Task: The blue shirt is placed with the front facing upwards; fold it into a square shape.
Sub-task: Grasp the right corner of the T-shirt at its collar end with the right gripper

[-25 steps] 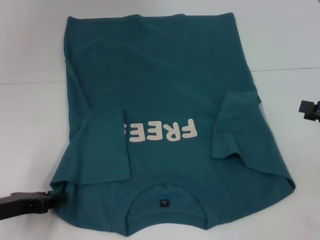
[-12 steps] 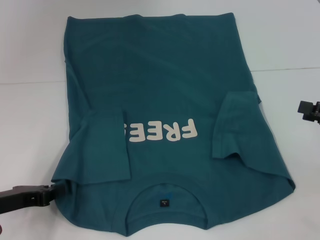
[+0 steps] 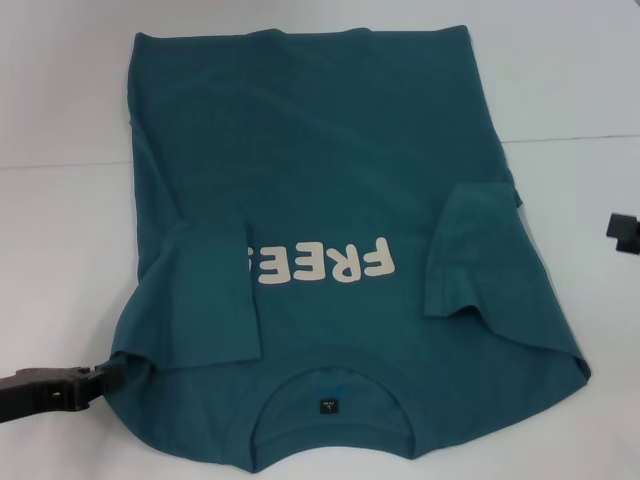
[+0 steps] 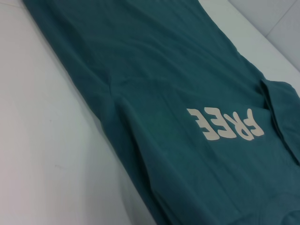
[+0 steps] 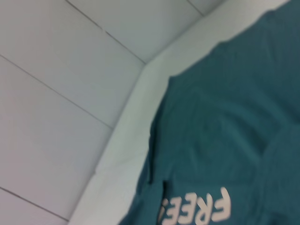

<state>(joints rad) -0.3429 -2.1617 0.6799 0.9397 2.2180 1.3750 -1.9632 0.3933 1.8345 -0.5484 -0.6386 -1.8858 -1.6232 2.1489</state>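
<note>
The left gripper (image 3: 108,376) sits low at the near left, arm extended in from the left edge, tip at the shirt's shoulder corner. The right gripper (image 3: 622,229) shows only partly at the far right edge, held clear.

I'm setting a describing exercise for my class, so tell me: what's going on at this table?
A two-armed robot is folding a blue shirt that lies face up on a white table. Both sleeves are already folded in over the chest. The left gripper is at the shirt's near left shoulder corner, touching the cloth. The right gripper sits off at the right edge, clear of the shirt.
</note>
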